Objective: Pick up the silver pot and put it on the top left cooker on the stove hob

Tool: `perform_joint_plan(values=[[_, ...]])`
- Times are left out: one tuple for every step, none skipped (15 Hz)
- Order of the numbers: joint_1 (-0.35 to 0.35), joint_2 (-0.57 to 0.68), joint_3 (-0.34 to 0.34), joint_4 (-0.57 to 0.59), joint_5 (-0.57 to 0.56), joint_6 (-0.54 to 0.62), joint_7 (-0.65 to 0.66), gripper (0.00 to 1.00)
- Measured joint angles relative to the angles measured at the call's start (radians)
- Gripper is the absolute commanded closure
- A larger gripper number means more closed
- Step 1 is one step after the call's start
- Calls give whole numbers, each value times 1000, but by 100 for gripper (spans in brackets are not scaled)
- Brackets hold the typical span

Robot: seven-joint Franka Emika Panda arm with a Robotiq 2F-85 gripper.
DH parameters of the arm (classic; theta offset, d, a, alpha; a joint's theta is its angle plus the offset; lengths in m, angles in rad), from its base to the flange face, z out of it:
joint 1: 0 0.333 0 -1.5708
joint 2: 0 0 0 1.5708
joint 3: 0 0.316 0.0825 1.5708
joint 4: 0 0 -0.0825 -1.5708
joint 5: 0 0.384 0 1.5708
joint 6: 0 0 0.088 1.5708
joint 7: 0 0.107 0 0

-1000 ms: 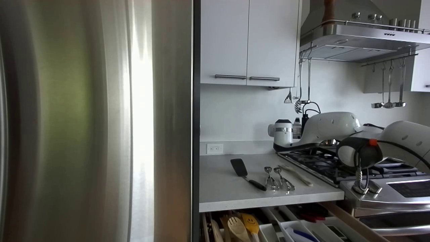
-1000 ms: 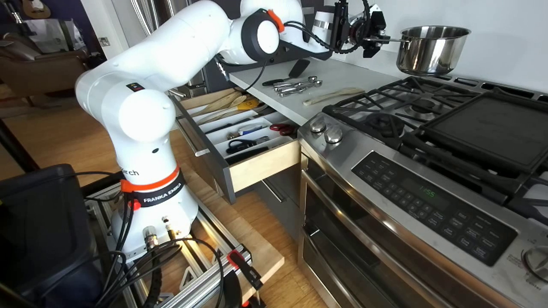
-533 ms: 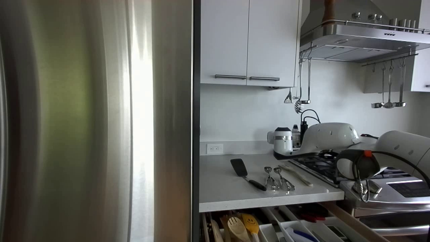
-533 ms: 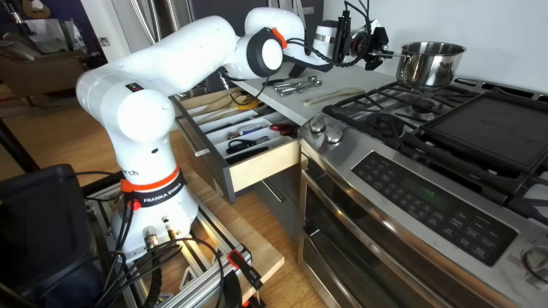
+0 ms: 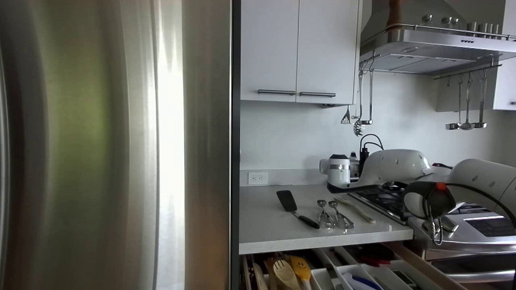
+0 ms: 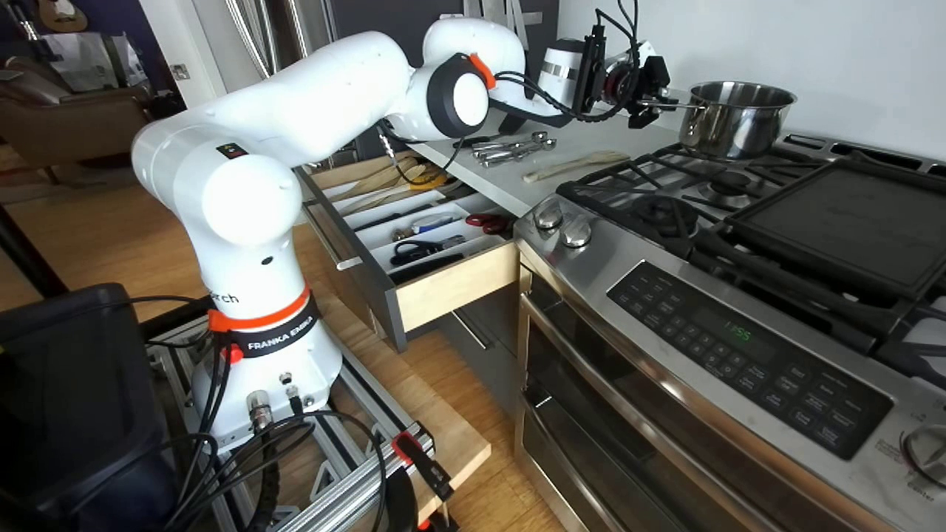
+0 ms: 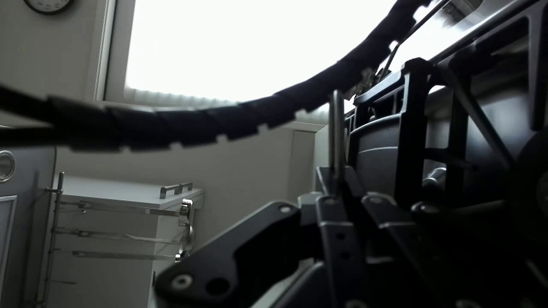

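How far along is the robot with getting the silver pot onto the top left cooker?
Looks done: the pickup, as the gripper is shut on the handle of the silver pot. In hand: placing; the pot is at the back of the stove hob, contact unclear. Left, probably: settling it on the top left cooker, which it leaves in sight, then letting go.

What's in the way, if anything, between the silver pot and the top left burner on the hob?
Nothing visible. In an exterior view, the gripper holds the silver pot by its handle, with nothing seen between it and the top left burner; the griddle plate lies to one side. Whether the pot rests there or hangs just above, I can't tell.
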Motion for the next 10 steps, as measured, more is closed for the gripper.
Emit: perform_joint_plan(values=[[0,0,0,0,0,0,0,98],[0,0,0,0,0,0,0,98],[0,1,0,0,0,1,0,98],[0,3,1,-1,0,8,0,98],[0,5,1,-2,0,26,0,98],[0,8,1,-2,-1,48,0,98],[0,10,1,-3,-1,68,0,98],[-1,11,0,-3,-1,89,0,98],[-2,12,0,-3,-1,110,0,98],[-3,12,0,-3,-1,128,0,98]])
